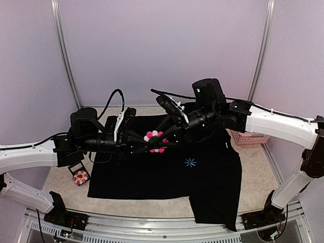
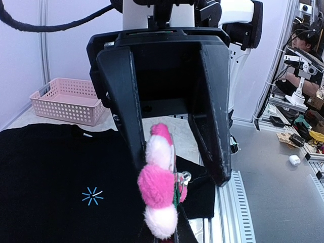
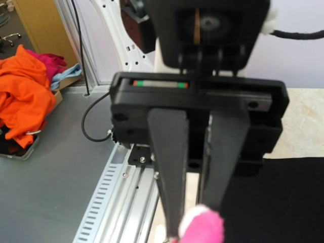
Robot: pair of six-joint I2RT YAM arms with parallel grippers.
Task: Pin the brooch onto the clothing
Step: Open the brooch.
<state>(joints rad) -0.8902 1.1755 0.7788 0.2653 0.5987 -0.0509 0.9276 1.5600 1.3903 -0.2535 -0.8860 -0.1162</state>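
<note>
The brooch is up in the air, off the shirt, up and to the left of the little blue starburst on the chest. The left fingers are pressed nearly together, pinching it by the petal edge. The right fingers point at it from the starburst's side and stand spread around it. One looks to be brushing the plush and the other is clear, so there's no grip there as far as I can see. A bit of shiny pin hardware pokes out near the back.

My guess is it's feather-light and squishy and the petals will just fold. The firmer centre and backing look like the place to grab, keeping the pin side free.

The black T-shirt carrying the starburst lies spread on the worktop, and it's floppy enough that it'll probably bunch under a push. A second flower sits well left of the starburst, past the shirt's edge. A pink basket is back-right of it.
</note>
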